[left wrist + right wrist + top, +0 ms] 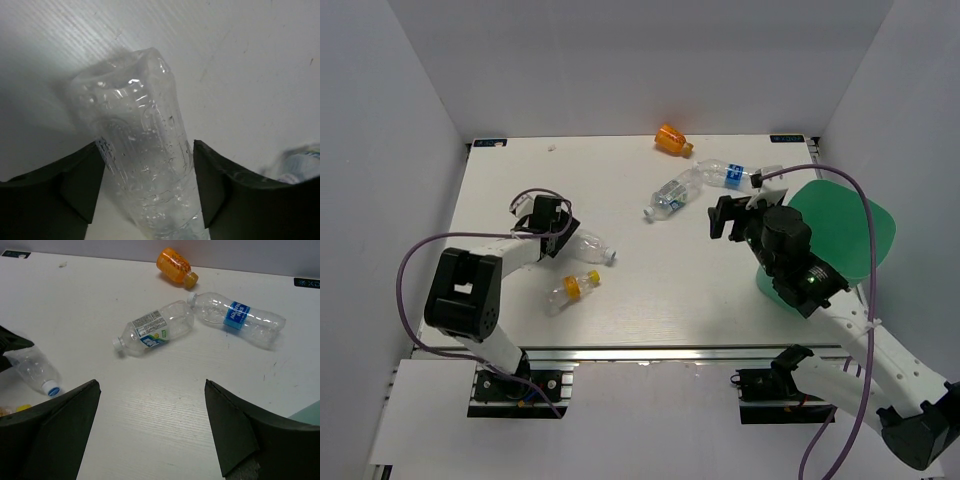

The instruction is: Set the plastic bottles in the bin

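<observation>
The left gripper (149,150) fills the foreground of its wrist view, its two fingers (75,185) closing on a plain clear bottle (142,150) from either side. This bottle lies flat on the white table (520,170), well apart from the green bin (855,225) and farthest to its left, with its white cap pointing toward the bin. Just in front of it lies the small orange-capped bottle (570,288), also on its side and just as far from the bin.

About midway to the bin lies a green-labelled bottle (670,195), slanted, with its cap toward the left. Its base touches the cap end of the blue-labelled bottle (730,175), which lies near the bin's far left rim. The stubby orange bottle (672,139) lies by the table's back edge, to the left of the bin and farther back.

The right gripper (730,215) hangs just left of the bin with its fingers (60,425) spread wide and nothing between them. The bin stands at the table's right edge, with no bottle visible in it and the right arm covering part of it
</observation>
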Robot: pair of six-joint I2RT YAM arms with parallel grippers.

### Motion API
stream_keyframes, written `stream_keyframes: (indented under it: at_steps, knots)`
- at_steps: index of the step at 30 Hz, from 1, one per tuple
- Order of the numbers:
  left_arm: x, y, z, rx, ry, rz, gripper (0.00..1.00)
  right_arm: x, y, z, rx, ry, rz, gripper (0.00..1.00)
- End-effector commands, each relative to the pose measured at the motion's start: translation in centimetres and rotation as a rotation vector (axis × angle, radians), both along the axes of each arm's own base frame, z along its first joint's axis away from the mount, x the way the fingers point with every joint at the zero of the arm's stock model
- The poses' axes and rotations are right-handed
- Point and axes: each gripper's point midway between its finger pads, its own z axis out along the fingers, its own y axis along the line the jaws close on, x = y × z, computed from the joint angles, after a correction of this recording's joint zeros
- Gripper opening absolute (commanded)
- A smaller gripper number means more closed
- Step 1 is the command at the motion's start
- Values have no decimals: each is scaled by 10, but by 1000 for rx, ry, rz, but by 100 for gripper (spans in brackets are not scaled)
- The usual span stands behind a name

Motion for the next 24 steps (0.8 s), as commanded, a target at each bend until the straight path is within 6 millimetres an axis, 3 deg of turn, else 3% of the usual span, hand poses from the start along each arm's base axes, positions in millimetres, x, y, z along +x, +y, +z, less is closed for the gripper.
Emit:
stream_keyframes:
  at_steps: [1,4,6,7,10,12,17,19,20,24]
  knots:
    - [22,-7,6,0,-40,-15,73,2,9,0,-21,-19,52,89]
    - [31,-10,1,19,-18,-28,53,-4,26,-7,-57,-13,163,89]
    - [43,-13,10,15,-41,-34,34,-11,40,-12,-84,-16,272,89]
    - [46,-16,12,11,-48,-43,30,-13,45,-12,-90,-19,308,89]
    - [60,-36,40,-11,-117,-106,23,-21,67,-15,-82,1,434,89]
    - [72,-54,72,-1,-192,-184,19,-23,79,-14,-94,14,504,89]
    - [56,-119,157,-37,-395,-365,17,-27,105,-23,-57,25,634,89]
    - [43,-140,175,-87,-462,-406,17,-40,118,-28,-23,57,724,89]
    - [34,-145,192,-105,-508,-414,17,-37,125,-26,-11,42,742,89]
    - [4,-170,216,-141,-585,-447,17,-30,136,-23,21,51,740,89]
